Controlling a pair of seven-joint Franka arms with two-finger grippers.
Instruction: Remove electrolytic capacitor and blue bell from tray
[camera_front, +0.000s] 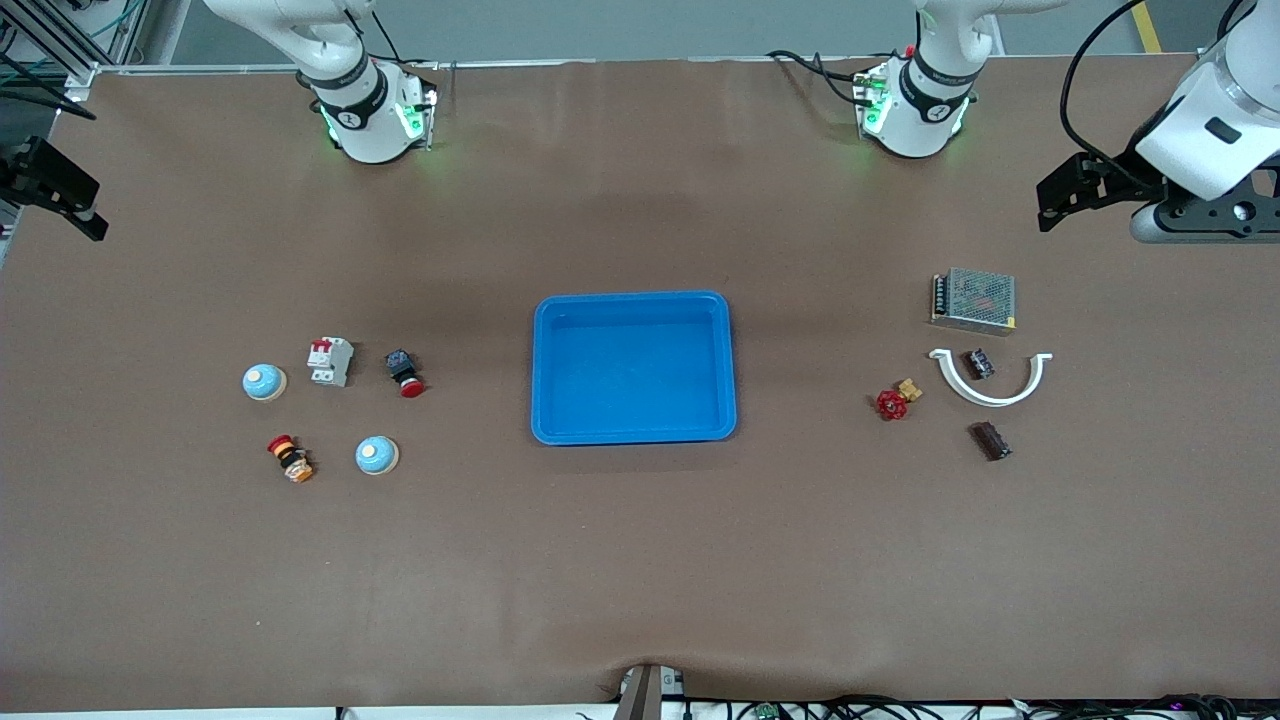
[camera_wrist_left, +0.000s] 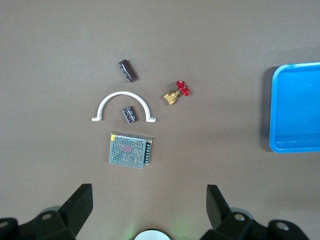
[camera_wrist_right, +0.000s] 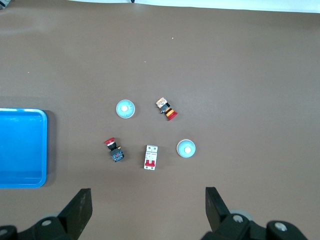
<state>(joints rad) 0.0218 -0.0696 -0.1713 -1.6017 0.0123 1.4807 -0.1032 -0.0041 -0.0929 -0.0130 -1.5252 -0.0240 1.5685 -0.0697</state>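
Plenty of bare brown surface (camera_front: 640, 560) across the whole lower band of the front view, and a wide strip along the upper edge between the two arm bases. Blue tray (camera_front: 633, 300) dead centre of the frame, empty, with open lanes on both flanks before either cluster of parts.

Left gripper (camera_wrist_left: 148, 210) up in the air over the left arm's end of the surface, at the frame's edge. Fingers (camera_wrist_left: 80, 207) spread wide, holding nothing, touching nothing. Right gripper (camera_wrist_right: 145, 210) likewise aloft over the rim of the surface at the right arm's end. Fingers (camera_wrist_right: 80, 207) also spread wide and empty.

Capacitor (camera_front: 990, 440): short dark cylinder lying on its side, lowest item of the cluster at the left arm's end, apart from its neighbours. Above it in the frame a white curved clip (camera_front: 990, 395) with a smaller dark part (camera_front: 978, 363) inside its arc. Red-handled valve (camera_front: 893, 404) just beside the clip toward the tray. Meshed power supply (camera_front: 974, 300) uppermost.

Two bells in the right arm's cluster, pale blue domes with a cream button on top: upper bell (camera_front: 264, 381) beside a white circuit breaker (camera_front: 330, 361), lower bell (camera_front: 376, 455) closer to the tray and free all round. Red push button (camera_front: 405, 373) and a striped button (camera_front: 291, 458) nearby, none touching.
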